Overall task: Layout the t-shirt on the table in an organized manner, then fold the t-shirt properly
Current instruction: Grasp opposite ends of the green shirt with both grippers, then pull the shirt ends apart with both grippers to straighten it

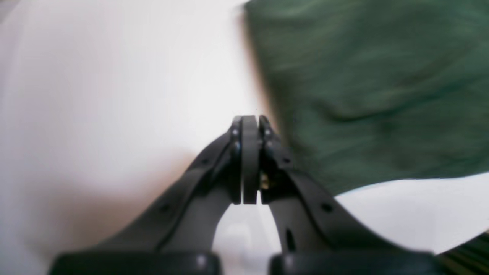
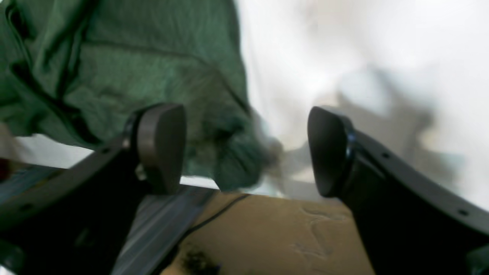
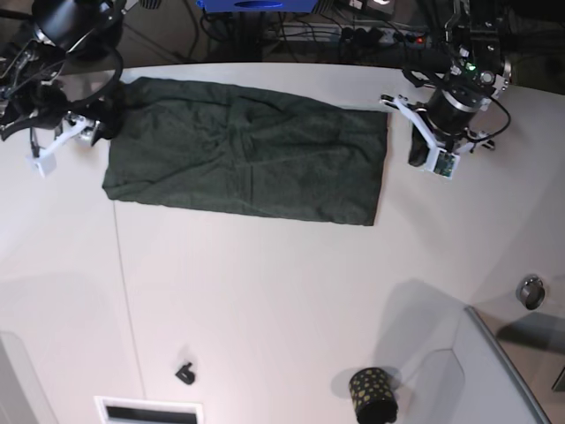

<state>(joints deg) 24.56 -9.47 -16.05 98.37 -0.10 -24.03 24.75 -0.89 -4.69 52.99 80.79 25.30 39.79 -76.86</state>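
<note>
Overhead view of the folding stage. The t-shirt, dark green, lies on the table as a wide band near the far edge, already doubled into a rough rectangle with some wrinkling across the middle. The left gripper is off the shirt's edge over bare tabletop, its jaws pressed fully together with nothing between them. The right gripper is at the opposite end of the band, its jaws spread wide and empty; in its own wrist view a bunched corner of cloth lies between and beyond the two pads, not clamped. A black gold-dotted cup and a grey raised panel sit well apart from the shirt at the near side. Judged from this layout, the spreading step looks finished and one fold made, with both grippers free between folds. The next move likely calls for each gripper to take an end or corner of the band, lifting evenly so that the thin fabric does not drag or bunch when folded across itself.
</note>
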